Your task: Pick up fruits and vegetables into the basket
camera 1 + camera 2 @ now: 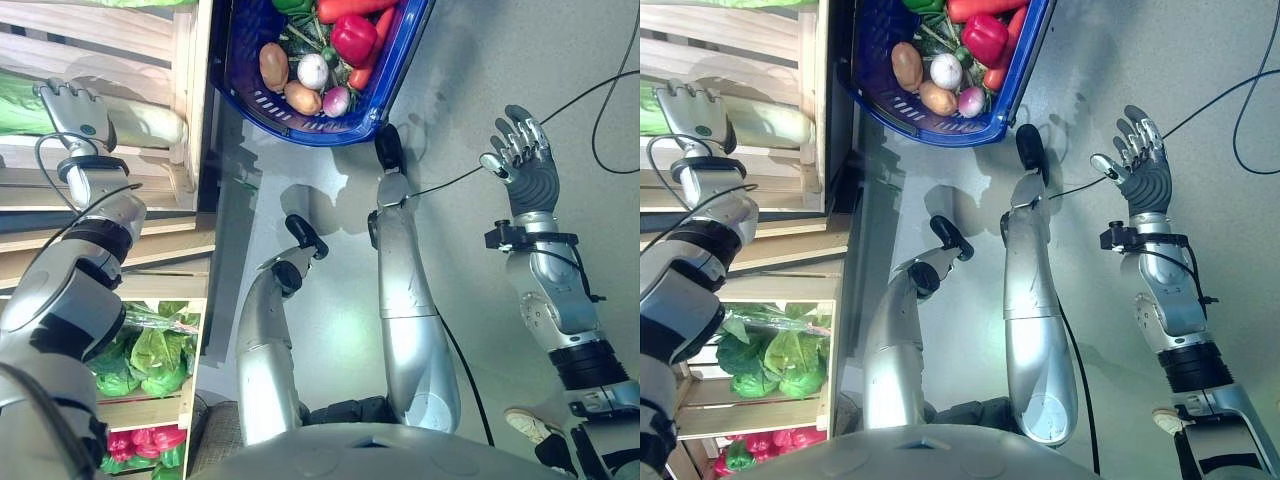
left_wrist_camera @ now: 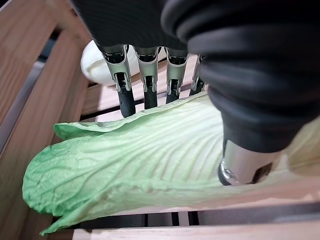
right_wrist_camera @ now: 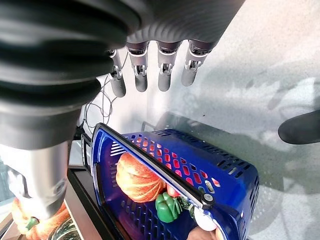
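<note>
On crate shelf: left hand (image 1: 72, 108) fingers partly bent around one cabbage (image 2: 150, 155); right hand (image 1: 525, 160) spread, empty (one blue basket (image 1: 300, 125), filled).

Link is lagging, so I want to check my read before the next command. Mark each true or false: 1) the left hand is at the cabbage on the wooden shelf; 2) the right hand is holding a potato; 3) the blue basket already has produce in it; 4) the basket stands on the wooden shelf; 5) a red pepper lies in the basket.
1) True. The left hand is around the pale green cabbage on the wooden shelf, fingers partly bent.
2) False. The right hand is open and empty, out over the floor.
3) True. The blue basket holds several items.
4) False. It sits on the grey floor beside the shelf.
5) True. A red pepper lies near a potato.
</note>
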Controlling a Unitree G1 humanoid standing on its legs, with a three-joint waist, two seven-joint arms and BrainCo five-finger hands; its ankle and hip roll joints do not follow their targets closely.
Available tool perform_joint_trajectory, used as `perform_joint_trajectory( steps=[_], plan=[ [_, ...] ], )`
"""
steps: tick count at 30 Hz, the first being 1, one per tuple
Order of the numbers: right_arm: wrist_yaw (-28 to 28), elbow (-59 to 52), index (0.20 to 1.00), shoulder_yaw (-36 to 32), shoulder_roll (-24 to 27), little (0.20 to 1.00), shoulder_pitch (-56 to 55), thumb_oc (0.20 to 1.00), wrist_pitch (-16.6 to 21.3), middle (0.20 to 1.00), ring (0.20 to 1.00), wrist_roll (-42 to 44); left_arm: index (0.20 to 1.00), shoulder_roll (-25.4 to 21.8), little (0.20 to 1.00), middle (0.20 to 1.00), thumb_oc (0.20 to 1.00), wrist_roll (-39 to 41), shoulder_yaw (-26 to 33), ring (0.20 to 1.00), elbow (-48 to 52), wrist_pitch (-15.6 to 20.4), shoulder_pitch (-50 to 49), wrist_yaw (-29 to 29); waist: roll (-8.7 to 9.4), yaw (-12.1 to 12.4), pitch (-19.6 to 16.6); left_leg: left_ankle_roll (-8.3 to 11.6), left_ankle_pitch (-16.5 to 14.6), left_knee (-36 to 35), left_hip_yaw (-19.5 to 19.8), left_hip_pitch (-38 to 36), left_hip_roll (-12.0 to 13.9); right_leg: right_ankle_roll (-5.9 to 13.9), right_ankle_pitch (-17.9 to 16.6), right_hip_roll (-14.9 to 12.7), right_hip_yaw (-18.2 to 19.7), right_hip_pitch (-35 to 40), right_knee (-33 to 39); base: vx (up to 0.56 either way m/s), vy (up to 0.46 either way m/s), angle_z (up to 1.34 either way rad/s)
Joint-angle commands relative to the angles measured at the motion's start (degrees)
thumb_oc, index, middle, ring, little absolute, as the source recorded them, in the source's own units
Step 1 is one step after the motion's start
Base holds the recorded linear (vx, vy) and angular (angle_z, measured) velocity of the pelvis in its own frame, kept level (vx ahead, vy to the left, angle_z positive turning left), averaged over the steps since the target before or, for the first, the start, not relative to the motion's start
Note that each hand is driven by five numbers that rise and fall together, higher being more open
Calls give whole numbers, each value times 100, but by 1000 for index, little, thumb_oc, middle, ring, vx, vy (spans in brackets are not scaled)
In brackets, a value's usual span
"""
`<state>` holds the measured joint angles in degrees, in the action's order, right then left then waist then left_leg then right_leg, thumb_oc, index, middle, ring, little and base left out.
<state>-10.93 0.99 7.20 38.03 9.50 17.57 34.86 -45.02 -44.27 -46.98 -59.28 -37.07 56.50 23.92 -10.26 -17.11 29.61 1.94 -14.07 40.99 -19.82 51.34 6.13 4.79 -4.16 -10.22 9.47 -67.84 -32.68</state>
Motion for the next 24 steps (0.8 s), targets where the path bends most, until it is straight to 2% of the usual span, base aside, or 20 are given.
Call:
perform_joint_trajectory(
  steps=[1, 6, 13, 15, 16, 17, 20, 22, 23, 24],
  plan=[
    [114, -414, 1000, -6, 48, 1000, -251, 1000, 441, 1000, 1000, -9, 200, -759, 200, 200, 200, 341, 436, 200, -249, 76, -40, 618, 357, -207, 19, 164, 210, -173, 220, 74, 64, 323, 350, -196, -112, 588, 333, -22, -50, 3],
    [185, -460, 1000, -47, 43, 1000, -329, 1000, 458, 1000, 1000, -51, 200, -744, 200, 200, 200, 261, 545, 200, -98, 315, -47, 851, 426, -188, 19, 205, 355, -477, 240, -305, 53, 348, 392, -206, -260, 966, 447, -19, -47, 7],
    [296, -544, 1000, -175, 61, 1000, -508, 1000, 518, 1000, 1000, -102, 200, -806, 200, 200, 200, 1280, 886, 200, -8, 1001, -295, 1594, 472, -70, 19, 237, 546, -869, 359, -797, -53, 305, 532, -195, -478, 1498, 476, -10, -48, 5],
    [245, -592, 1000, -192, 37, 1000, -597, 1000, 539, 1000, 1000, -371, 200, -777, 200, 200, 200, 1984, 1192, 200, 177, 1390, -580, 1828, 474, -6, 19, 239, 585, -953, 398, -944, -85, 289, 585, -192, -542, 1677, 471, 6, -65, 6],
    [207, -627, 1000, -217, 22, 1000, -633, 1000, 490, 1000, 1000, -510, 200, -764, 200, 200, 200, 2497, 1489, 200, 338, 1757, -822, 1935, 484, 52, 19, 242, 617, -1022, 437, -1060, -99, 280, 613, -198, -604, 1826, 487, 6, -85, 7],
    [192, -631, 1000, -215, 10, 1000, -640, 1000, 486, 1000, 1000, -581, 200, -737, 200, 200, 200, 2585, 1636, 200, 414, 1869, -917, 1906, 491, 84, 19, 241, 630, -1052, 457, -1108, -105, 274, 627, -197, -628, 1889, 494, 6, -117, 15],
    [75, -726, 1000, -247, -11, 1000, -670, 1000, 327, 1000, 1000, -1204, 200, -533, 200, 200, 200, 3142, 2587, 200, 1076, 2734, -1581, 1765, 538, 292, 19, 231, 682, -1222, 603, -1405, -151, 249, 747, -176, -792, 2261, 496, 11, -125, 19],
    [121, -867, 1000, -289, 13, 1000, -641, 1000, 181, 1000, 1000, -1346, 200, -409, 200, 200, 200, 3196, 3062, 200, 1646, 3012, -1988, 1692, 553, 399, 19, 222, 721, -1310, 682, -1546, -162, 236, 802, -165, -869, 2436, 484, -24, -137, 19],
    [157, -931, 1000, -321, 15, 1000, -597, 1000, 127, 1000, 1000, -1327, 200, -396, 200, 200, 200, 3243, 3173, 200, 1850, 3063, -2072, 1589, 573, 435, 19, 176, 886, -1387, 653, -1498, -174, 189, 660, -173, -918, 2413, 554, -62, -139, 19],
    [217, -1010, 1000, -356, 31, 1000, -561, 1000, 28, 1000, 1000, -1303, 200, -366, 200, 200, 200, 3333, 3311, 200, 2106, 3192, -2231, 1507, 587, 489, 19, 172, 903, -1435, 687, -1576, -179, 181, 679, -170, -965, 2514, 569, -64, -129, 19]
  ],
)
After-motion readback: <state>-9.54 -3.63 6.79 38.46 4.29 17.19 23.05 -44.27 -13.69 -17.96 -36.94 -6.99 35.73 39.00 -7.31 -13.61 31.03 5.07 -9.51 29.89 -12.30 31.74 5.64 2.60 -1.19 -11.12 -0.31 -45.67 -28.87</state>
